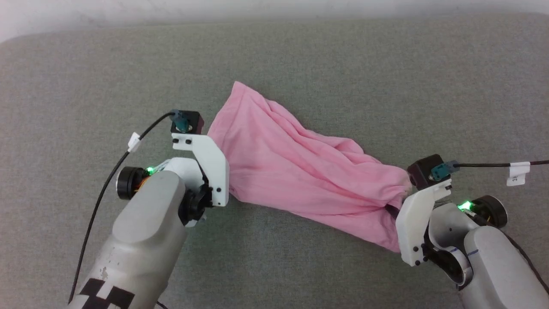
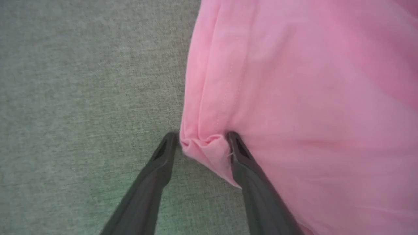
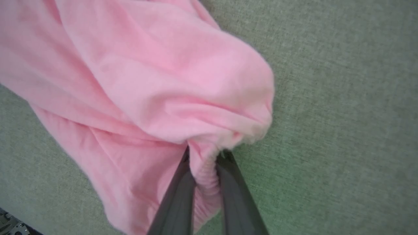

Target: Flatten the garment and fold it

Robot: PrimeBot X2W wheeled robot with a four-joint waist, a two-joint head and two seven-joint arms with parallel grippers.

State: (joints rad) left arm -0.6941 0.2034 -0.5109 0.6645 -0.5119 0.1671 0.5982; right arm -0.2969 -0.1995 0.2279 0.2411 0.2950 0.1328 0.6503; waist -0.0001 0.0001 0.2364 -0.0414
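The light pink garment (image 1: 291,167) lies bunched in a diagonal band across the grey fabric surface (image 1: 300,64), between my two arms. At its left end my left gripper (image 2: 202,138) stands open, its two dark fingers straddling a small folded corner of the garment (image 2: 294,98); one finger lies on the cloth and the other at its edge. In the head view that gripper (image 1: 216,171) is mostly hidden under its white wrist mount. My right gripper (image 3: 204,156) is shut on the gathered elastic edge of the garment (image 3: 147,81) at its right end (image 1: 396,210).
The grey surface spreads wide on every side of the garment. Its far edge (image 1: 274,19) meets a pale wall. Black cables (image 1: 107,180) trail from both wrist cameras.
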